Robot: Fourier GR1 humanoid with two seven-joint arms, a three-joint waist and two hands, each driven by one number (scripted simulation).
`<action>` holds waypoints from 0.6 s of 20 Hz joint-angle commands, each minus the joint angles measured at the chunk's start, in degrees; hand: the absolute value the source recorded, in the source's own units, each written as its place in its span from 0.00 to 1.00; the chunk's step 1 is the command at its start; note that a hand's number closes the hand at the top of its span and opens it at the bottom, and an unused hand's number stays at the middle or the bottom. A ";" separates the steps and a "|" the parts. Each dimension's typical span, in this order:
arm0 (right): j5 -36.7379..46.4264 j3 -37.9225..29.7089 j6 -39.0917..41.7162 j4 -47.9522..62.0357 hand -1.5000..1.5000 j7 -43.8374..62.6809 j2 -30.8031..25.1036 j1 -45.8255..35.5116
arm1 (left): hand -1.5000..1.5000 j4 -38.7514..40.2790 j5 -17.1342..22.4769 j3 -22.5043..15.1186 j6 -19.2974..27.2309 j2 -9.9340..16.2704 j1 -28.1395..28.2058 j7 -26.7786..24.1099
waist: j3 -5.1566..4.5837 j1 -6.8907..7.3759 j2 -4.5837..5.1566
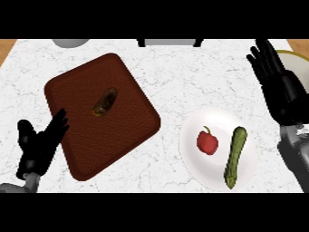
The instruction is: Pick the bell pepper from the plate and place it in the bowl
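Marble counter [183, 77]: bell pepper [207, 141] on plate [214, 120], left of right hand [284, 86].

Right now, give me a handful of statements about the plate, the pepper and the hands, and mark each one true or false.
1. The red bell pepper lies on the white plate. True.
2. A long green vegetable lies on that plate, right of the pepper. True.
3. The right hand is curled round the pepper. False: it is open, well above and right of the plate, holding nothing.
4. The left hand rests on the plate. False: it is open at the brown board's lower left edge.
5. The pepper is in the bowl. False: it is on the plate.
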 commanded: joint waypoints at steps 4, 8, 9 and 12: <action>13.77 -1.67 -10.34 -10.37 1.00 -4.67 -5.87 5.89 | 0.50 -3.55 -4.23 5.84 3.01 4.79 -2.66 -6.32 | 1.14 -0.90 -1.17; 26.90 0.46 -12.71 3.09 0.00 6.09 -17.99 17.05 | 0.50 -3.57 -4.86 7.77 4.29 5.98 -3.48 -7.56 | -0.32 -5.92 -0.39; 26.33 -1.88 -19.69 3.10 0.00 8.50 -13.55 20.16 | 0.50 -4.19 -4.07 8.99 4.63 6.09 -3.13 -7.71 | 0.51 -6.12 -1.22; 32.77 0.96 -32.32 -3.10 0.00 8.04 -5.73 26.11 | 0.50 -4.97 -4.49 9.63 4.46 7.30 -2.41 -8.14 | 0.80 -5.39 -1.87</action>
